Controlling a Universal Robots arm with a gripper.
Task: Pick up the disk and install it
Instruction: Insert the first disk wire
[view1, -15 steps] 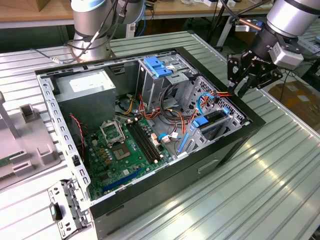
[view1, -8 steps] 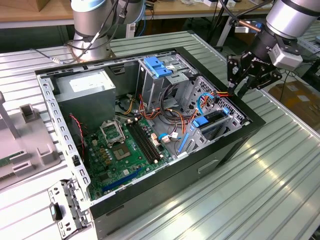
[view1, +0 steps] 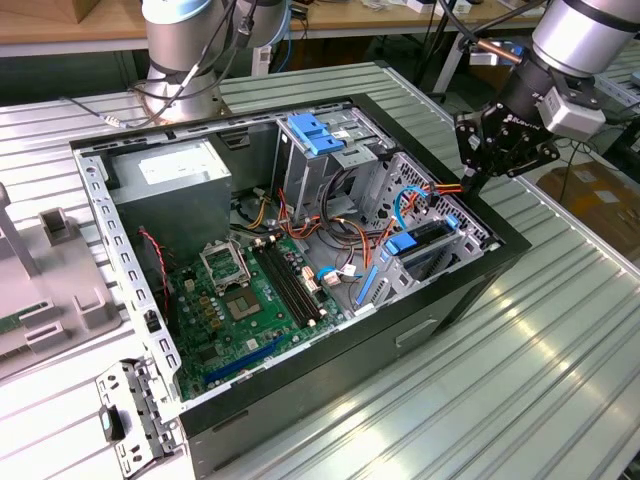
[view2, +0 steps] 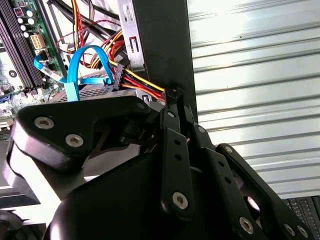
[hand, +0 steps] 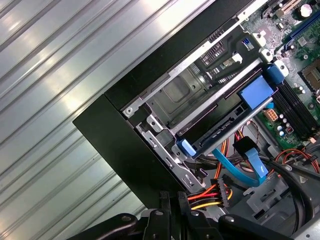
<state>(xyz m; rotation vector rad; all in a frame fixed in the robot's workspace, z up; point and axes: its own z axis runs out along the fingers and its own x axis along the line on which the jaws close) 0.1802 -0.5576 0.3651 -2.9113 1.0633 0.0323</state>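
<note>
the open computer case (view1: 300, 400) lies on its side on the ribbed metal table (view1: 560, 380), filling the middle of the exterior view, green motherboard (view1: 240, 300) at lower left centre. the disk (view1: 425, 243) sits in the grey drive cage (view1: 440, 225) at right centre of that frame, showing as a dark slab edge with blue carrier tabs at its ends; in the first wrist view it (hand: 227, 122) runs diagonally through the centre, a thin dark edge between blue plastic ends, a blue data cable (hand: 252, 170) just beside it. the gripper (view1: 478, 170) hangs at the upper right over the case's rim, near the cage; its black fingers (view2: 172, 107) look drawn together and narrow, holding red and yellow power wires (view2: 142, 85).
</note>
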